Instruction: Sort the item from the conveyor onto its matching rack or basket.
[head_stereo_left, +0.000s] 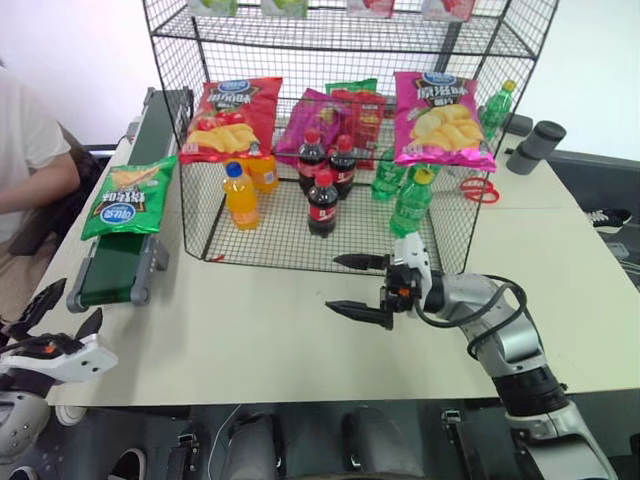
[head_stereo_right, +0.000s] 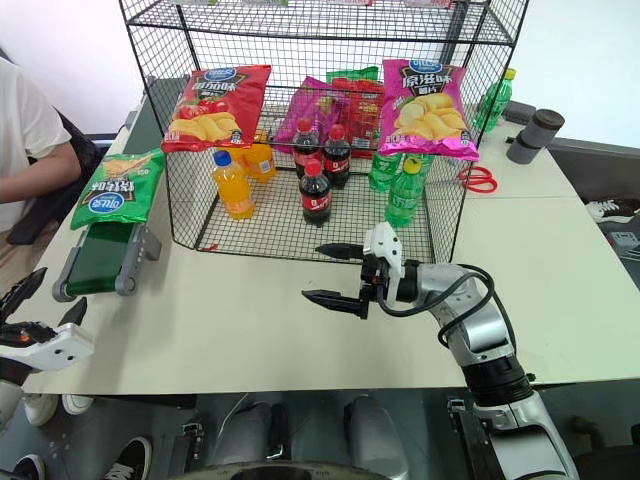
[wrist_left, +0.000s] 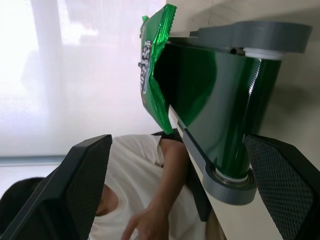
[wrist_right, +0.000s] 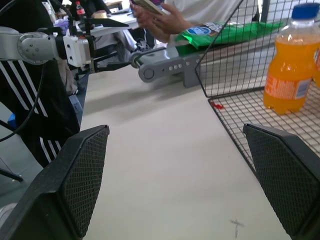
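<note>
green crisp bag: blue oval logo, lettering too small to read
cola bottles: red labels, wording illegible

The rack is cut off at the top; its upper-shelf packets show partly.
</note>
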